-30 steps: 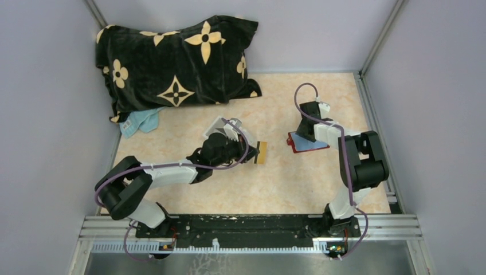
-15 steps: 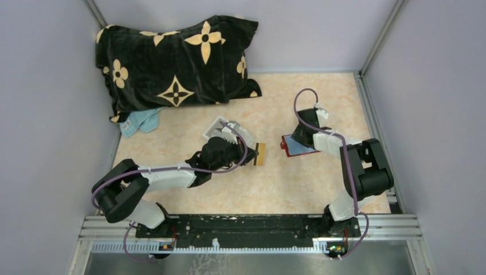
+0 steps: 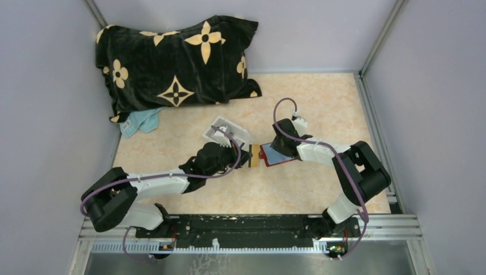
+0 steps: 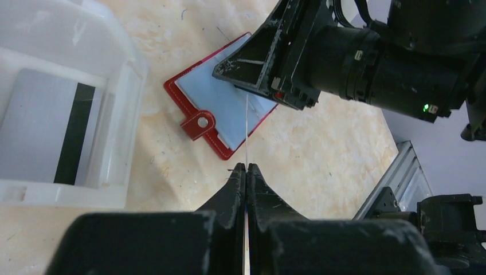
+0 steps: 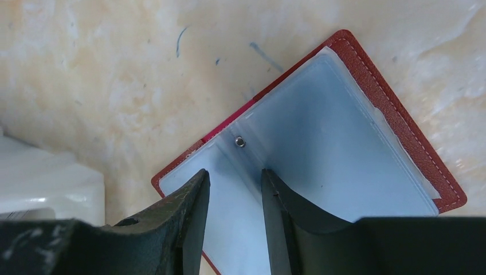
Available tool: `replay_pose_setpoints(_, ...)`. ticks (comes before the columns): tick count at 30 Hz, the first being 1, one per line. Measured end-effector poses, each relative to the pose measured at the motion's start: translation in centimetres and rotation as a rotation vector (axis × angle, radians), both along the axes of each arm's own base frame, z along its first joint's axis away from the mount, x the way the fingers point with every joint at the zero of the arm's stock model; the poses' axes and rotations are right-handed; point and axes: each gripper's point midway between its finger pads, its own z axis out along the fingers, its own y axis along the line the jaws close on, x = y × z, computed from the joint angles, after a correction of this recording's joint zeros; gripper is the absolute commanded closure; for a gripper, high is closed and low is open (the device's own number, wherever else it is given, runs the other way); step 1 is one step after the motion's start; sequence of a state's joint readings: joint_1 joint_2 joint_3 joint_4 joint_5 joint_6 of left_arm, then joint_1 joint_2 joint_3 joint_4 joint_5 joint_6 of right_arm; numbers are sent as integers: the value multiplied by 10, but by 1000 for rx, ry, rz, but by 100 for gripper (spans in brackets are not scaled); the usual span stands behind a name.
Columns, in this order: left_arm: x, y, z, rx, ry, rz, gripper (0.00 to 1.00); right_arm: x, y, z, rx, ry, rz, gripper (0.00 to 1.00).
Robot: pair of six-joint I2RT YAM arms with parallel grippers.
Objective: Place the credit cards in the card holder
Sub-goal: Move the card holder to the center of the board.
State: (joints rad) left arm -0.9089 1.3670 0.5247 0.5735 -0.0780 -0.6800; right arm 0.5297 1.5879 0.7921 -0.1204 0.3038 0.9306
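Red card holder (image 4: 218,106) lies open just ahead of your left gripper (image 4: 246,169), which is clamped on a tan card (image 3: 253,155) held edge-on. Right gripper (image 5: 234,177) is over the holder's clear sleeve, fingers apart; contact unclear. Step looks like insertion. Next you'd need to align card edge w/ a slot mouth and slide fwd.

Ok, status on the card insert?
Left pincer shut on card, edge-on toward holder. Right pincer open, over holder. Nothing between card and holder.
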Motion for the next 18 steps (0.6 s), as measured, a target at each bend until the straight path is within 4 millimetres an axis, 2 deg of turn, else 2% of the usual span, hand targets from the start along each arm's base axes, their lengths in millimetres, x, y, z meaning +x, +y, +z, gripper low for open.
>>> replay_pose_setpoints(3,-3,7,-2,2,11,32,100,-10,17,0,13,0,12,61)
replay_pose_setpoints(7,-6,15,-3,-1,29,81,100,-19,31,0,24,1,9,61)
replay_pose_setpoints(14,-11,19,-9,1,76,171,100,-32,42,0,14,6,3,59)
replay_pose_setpoints(18,-10,8,-9,16,103,204,100,-37,38,8,-19,-1,44,54)
